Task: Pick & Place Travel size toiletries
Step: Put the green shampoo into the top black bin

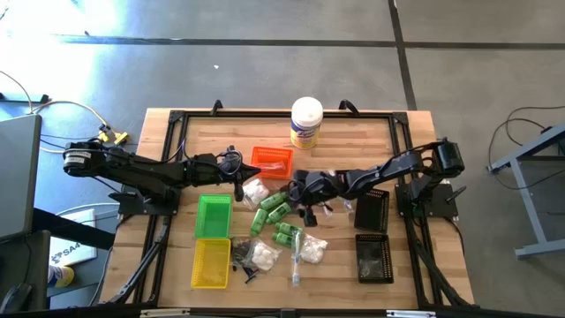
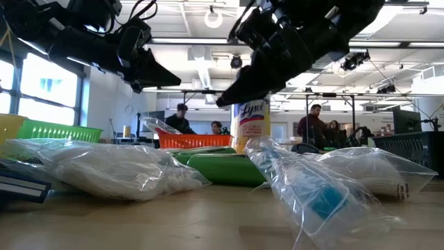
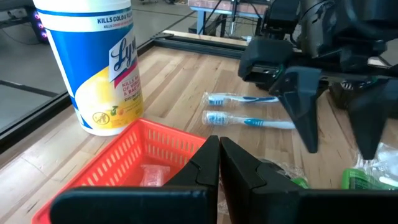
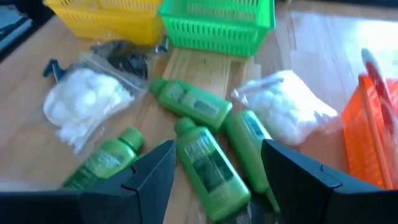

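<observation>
Spread wide, the right gripper (image 4: 214, 177) hangs just above the small green plastic bottles (image 4: 208, 162) lying in the table's middle, one bottle's long axis passing between its fingers. Beside them lie clear bags of white cotton (image 4: 84, 102). Farther off, the left gripper (image 3: 219, 165), pressed together, hovers over the orange mesh tray (image 3: 140, 152), near the white canister (image 3: 99, 62) labelled "Lysol", "KILLS COLD & FLU".

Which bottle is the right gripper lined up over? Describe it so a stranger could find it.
Start at the green basket. Beside it lies a cluster of green bottles, and the open right gripper hovers over the middle bottle. Unlike its neighbours, it lies between the two dark fingers, cap toward the basket.
</observation>
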Controlling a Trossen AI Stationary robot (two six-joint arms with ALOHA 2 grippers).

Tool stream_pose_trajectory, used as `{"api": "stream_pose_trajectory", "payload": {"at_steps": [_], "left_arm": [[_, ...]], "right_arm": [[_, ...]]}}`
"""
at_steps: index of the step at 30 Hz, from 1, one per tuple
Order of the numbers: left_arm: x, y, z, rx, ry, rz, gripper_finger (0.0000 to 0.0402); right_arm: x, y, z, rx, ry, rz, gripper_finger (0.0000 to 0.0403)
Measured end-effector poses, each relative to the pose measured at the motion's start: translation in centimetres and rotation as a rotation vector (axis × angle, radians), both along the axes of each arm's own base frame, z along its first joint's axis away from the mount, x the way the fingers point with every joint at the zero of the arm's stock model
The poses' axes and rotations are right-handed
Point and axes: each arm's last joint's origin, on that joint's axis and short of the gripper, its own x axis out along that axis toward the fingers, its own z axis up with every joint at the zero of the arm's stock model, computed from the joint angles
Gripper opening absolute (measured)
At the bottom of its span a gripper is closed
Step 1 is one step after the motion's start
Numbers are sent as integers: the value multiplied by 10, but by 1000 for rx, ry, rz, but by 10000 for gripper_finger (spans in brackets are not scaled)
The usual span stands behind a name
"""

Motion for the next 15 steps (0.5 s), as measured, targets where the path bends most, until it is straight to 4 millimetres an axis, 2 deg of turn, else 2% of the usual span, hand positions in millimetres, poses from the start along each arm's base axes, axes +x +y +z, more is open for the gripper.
{"api": "stream_pose_trajectory", "payload": {"at_steps": [6, 15], "left_arm": [[0, 0, 0, 0, 0, 0, 7], [0, 0, 0, 0, 0, 0, 7]], "right_arm": [[10, 6, 17, -8, -20, 6, 231], [21, 8, 29, 3, -52, -5, 231]]}}
